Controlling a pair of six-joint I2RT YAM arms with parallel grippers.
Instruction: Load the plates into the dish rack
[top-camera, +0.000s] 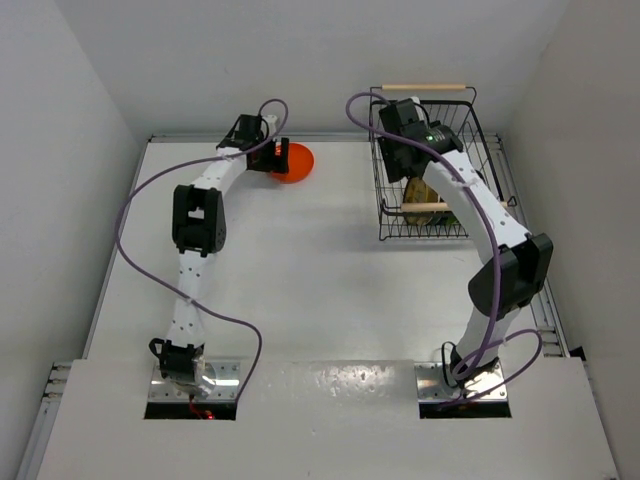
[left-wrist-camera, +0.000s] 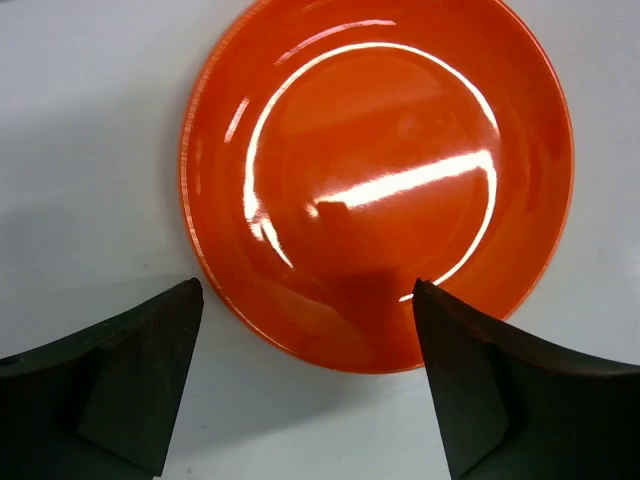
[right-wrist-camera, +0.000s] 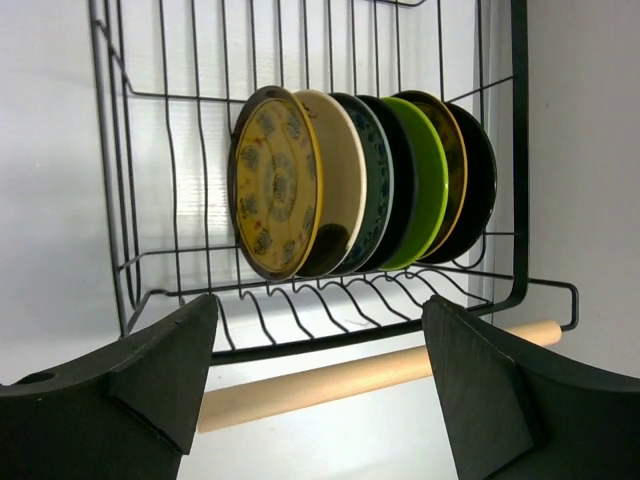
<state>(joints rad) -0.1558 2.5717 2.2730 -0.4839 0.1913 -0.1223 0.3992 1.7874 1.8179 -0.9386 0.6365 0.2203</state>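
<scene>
Holding the left gripper (left-wrist-camera: 306, 290) low over the orange-red plate (left-wrist-camera: 380, 170), fingers standing wide apart and clamping nothing, one dark tip overlapping the plate's rim in the wrist view, the other off to its side above the white table (left-wrist-camera: 90, 150). Leaving that plate lying flat, face up, at the far middle-left of the table, well apart from the dish rack (right-wrist-camera: 519, 150) at the far right. Hanging the right gripper (right-wrist-camera: 320, 300) over the rack, jaws likewise spread with nothing between them. Looking down onto a row of plates standing on edge in the wire slots, packed face to face: yellow-brown patterned plate (right-wrist-camera: 275, 195) in front, then cream plate (right-wrist-camera: 342, 180), blue-grey patterned plate (right-wrist-camera: 378, 195), lime green plate (right-wrist-camera: 430, 185), dark ones among and behind them. Crossing just beneath the fingers, a light wooden handle (right-wrist-camera: 380, 372).
</scene>
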